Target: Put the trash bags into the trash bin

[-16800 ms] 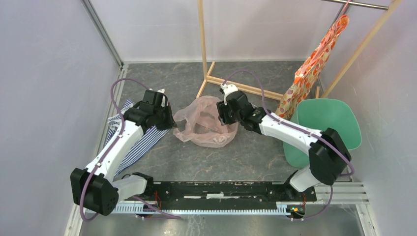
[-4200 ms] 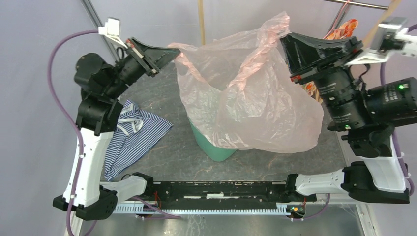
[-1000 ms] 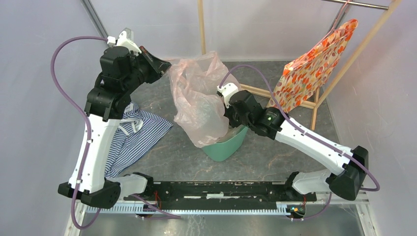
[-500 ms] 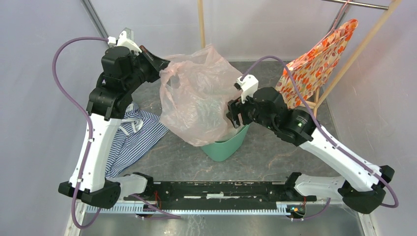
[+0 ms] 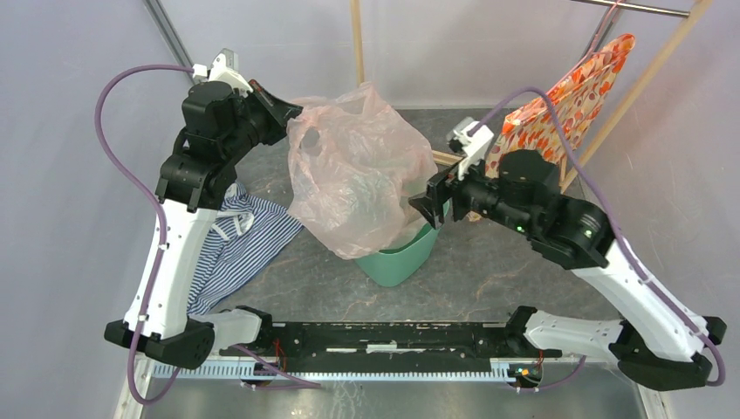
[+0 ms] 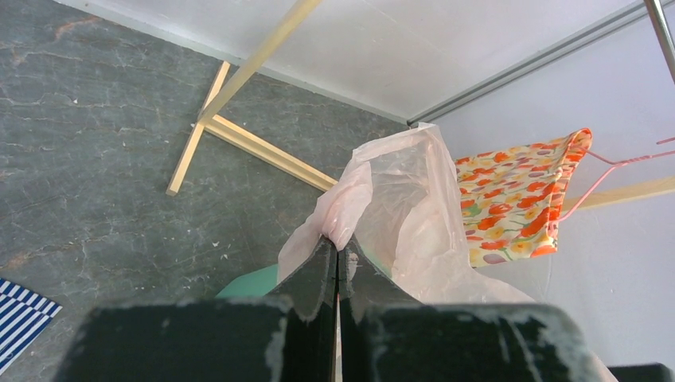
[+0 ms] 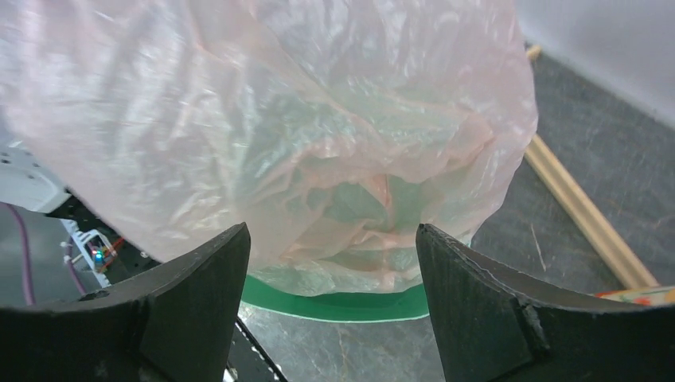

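Note:
The pale-pink translucent trash bag (image 5: 358, 179) hangs puffed out over the mint-green trash bin (image 5: 397, 259), its lower end inside the bin's rim. My left gripper (image 5: 292, 112) is shut on the bag's top left edge and holds it up; in the left wrist view the pinched fold (image 6: 344, 215) sticks out above the closed jaws (image 6: 337, 251). My right gripper (image 5: 426, 208) is open and empty beside the bag's right side, just above the bin. In the right wrist view the bag (image 7: 278, 135) fills the frame above the bin rim (image 7: 350, 305).
A blue-white striped cloth (image 5: 236, 244) lies on the floor at the left. An orange floral bag (image 5: 558, 109) hangs on a wooden rack (image 5: 358, 52) at the back right. The rack's base bar (image 6: 239, 135) lies behind the bin.
My right gripper has let go of the bag, risen and pulled back to the right, now open. The bag has puffed out wider over the bin. My left gripper has risen too.

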Robot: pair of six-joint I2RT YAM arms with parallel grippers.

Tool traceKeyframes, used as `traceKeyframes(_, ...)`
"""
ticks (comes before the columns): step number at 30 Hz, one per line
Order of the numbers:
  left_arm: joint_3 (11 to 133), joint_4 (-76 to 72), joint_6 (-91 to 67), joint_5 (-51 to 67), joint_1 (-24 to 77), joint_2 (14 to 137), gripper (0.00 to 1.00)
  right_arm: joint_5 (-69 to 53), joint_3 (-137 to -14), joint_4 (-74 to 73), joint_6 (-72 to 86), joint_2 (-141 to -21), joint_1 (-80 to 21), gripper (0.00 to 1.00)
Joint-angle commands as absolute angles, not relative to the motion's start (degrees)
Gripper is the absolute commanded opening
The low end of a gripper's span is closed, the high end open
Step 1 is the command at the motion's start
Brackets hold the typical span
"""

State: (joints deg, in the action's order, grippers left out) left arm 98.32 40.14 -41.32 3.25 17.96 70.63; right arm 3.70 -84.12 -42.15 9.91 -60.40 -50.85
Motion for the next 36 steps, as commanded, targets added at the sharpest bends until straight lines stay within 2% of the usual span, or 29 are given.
traceKeyframes(1, 98.3, 37.9, -42.8, 3.4, 17.7, 70.8, 0.02, -2.3, -88.2, -39.2, 6.9, -57.9, -50.9, 0.84)
traceKeyframes(4, 98.3, 37.9, -42.8, 3.6, 17.8, 71.1, 0.02, -5.0, -88.5, -38.2, 6.4, -59.4, -52.5, 0.85)
traceKeyframes(8, 98.2, 37.9, -42.7, 3.7, 17.8, 71.1, 0.02, 3.4, -88.3, -38.6, 5.4, -61.9, -60.7, 0.92)
traceKeyframes(12, 98.0, 37.9, -42.8, 4.0, 17.8, 71.3, 0.02, 7.9, -86.6, -37.4, 6.2, -64.3, -65.4, 0.92)
traceKeyframes(16, 98.3, 37.9, -42.6, 4.4, 17.8, 71.6, 0.02, 16.0, -84.3, -38.4, 7.4, -67.0, -66.5, 0.82)
traceKeyframes(18, 98.5, 37.9, -42.5, 4.8, 17.8, 71.8, 0.02, 22.8, -83.2, -39.4, 8.0, -68.1, -66.4, 0.65)
traceKeyframes(21, 98.7, 38.0, -42.3, 5.3, 17.8, 71.8, 0.02, 31.3, -82.4, -41.6, 9.4, -69.6, -63.9, 0.34)
traceKeyframes(23, 98.7, 38.0, -42.3, 5.7, 17.8, 71.8, 0.02, 30.3, -80.4, -40.9, 9.5, -69.5, -59.9, 0.26)
traceKeyframes(26, 98.3, 38.0, -42.4, 6.3, 18.0, 71.7, 0.02, 27.7, -77.3, -39.1, 9.5, -69.7, -56.0, 0.2)
traceKeyframes(31, 96.2, 37.3, -42.6, 6.8, 19.0, 71.1, 0.02, 24.2, -72.9, -36.4, 10.3, -72.3, -55.6, 0.13)
traceKeyframes(33, 95.5, 37.2, -42.5, 7.1, 19.4, 70.8, 0.02, 21.8, -72.6, -36.0, 11.0, -72.5, -55.5, 0.14)
traceKeyframes(36, 94.8, 37.2, -42.2, 7.1, 19.5, 70.4, 0.02, 18.8, -72.8, -34.9, 11.4, -70.5, -55.5, 0.25)
